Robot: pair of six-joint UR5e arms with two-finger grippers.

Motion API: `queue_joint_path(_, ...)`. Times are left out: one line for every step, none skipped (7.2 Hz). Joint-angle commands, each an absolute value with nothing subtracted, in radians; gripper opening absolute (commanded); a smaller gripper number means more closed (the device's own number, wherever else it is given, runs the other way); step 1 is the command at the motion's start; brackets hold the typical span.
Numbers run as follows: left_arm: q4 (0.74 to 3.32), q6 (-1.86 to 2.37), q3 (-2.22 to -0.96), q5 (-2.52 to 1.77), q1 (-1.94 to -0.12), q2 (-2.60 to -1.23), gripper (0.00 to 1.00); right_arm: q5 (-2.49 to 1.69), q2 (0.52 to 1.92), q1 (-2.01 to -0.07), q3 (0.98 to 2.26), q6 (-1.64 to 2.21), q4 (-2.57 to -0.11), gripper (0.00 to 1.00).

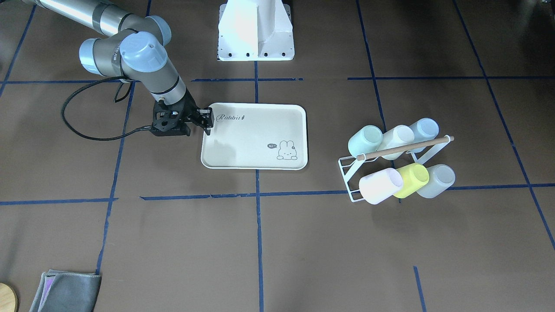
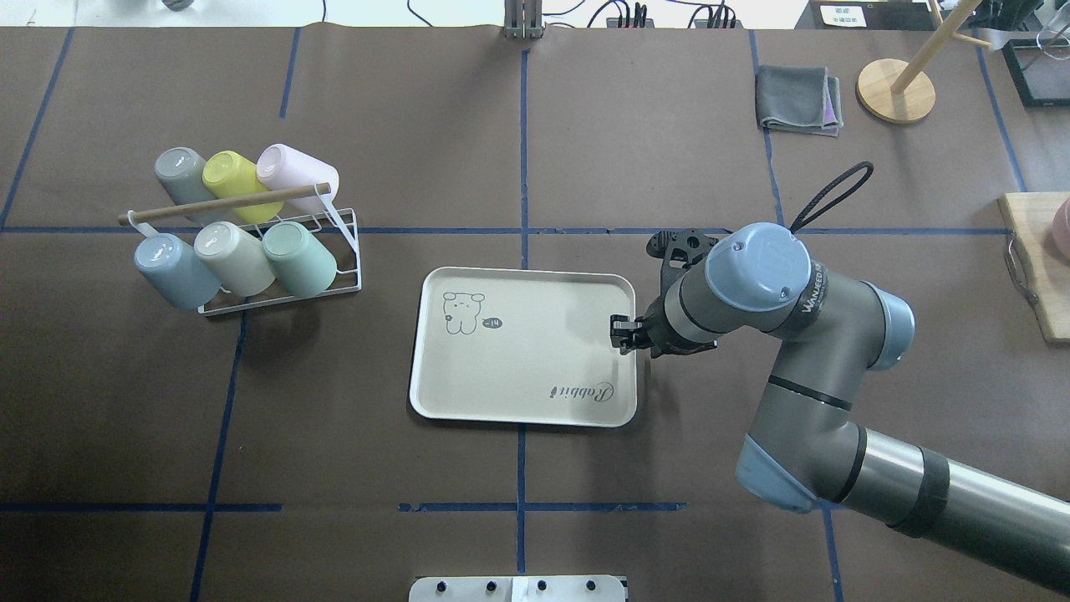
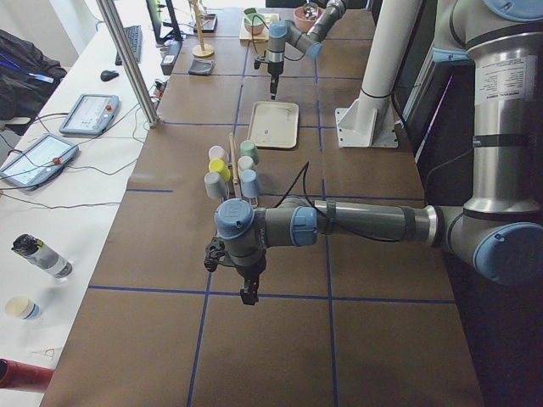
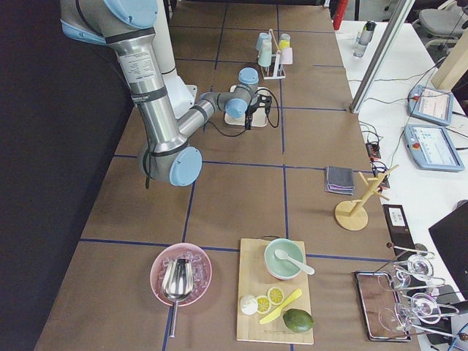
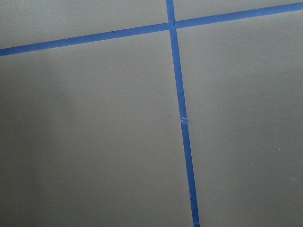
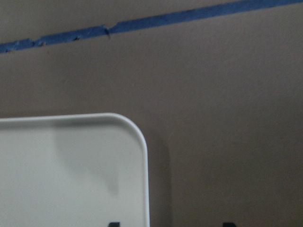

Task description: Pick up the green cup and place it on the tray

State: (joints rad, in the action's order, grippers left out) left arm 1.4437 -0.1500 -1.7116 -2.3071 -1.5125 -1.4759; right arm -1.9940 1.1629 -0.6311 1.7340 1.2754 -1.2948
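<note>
**Tray, rack and cup**

The tray (image 2: 535, 351) is set mid-table. A rack (image 2: 217, 205) is placed well to the robot's left of it, with the green cup (image 2: 299, 257) lodged in the row nearer the robot (tray-side end). The right gripper (image 2: 620, 333) is held over the tray's right rim.

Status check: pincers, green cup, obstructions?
Right pincer open, empty, over cream plastic tray rim. Left pincer empty, open or closed unclear. Mint-green plastic cup on white wire rack. No obstruction seen.

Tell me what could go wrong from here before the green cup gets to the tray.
1. The green cup lies in the rack against a cream cup, near a wooden rod; lifting it may snag those.
2. The right pincer hangs by the tray rim and may nudge it when moving off.
</note>
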Motion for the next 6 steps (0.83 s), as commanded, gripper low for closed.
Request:
queue_joint_path(1.443,-0.149,-1.718,-2.306,-1.513,-1.476,1.00,-2.069,1.208,-0.780,1.822,1.037,-1.482,1.00)
queue_joint_path(1.443,-0.150,-1.718,-2.303,-1.513,-1.476,1.00,-2.074,1.242,-0.837,1.857,0.859,-1.573,1.00)
queue_joint_path(1.443,-0.149,-1.718,-2.306,-1.513,-1.476,1.00,-2.100,1.311,-0.915,1.871,0.684,-1.592,1.00)
queue_joint_path(1.443,-0.149,-1.720,-2.307,-1.513,-1.476,1.00,-2.156,1.403,-1.005,1.873,0.522,-1.582,1.00)
queue_joint_path(1.443,-0.150,-1.721,-2.307,-1.513,-1.476,1.00,-2.184,1.514,-1.116,1.879,0.310,-1.578,1.00)
queue_joint_path(1.445,-0.150,-1.723,-2.309,-1.513,-1.476,1.00,-2.222,1.607,-1.226,1.879,0.112,-1.580,1.00)
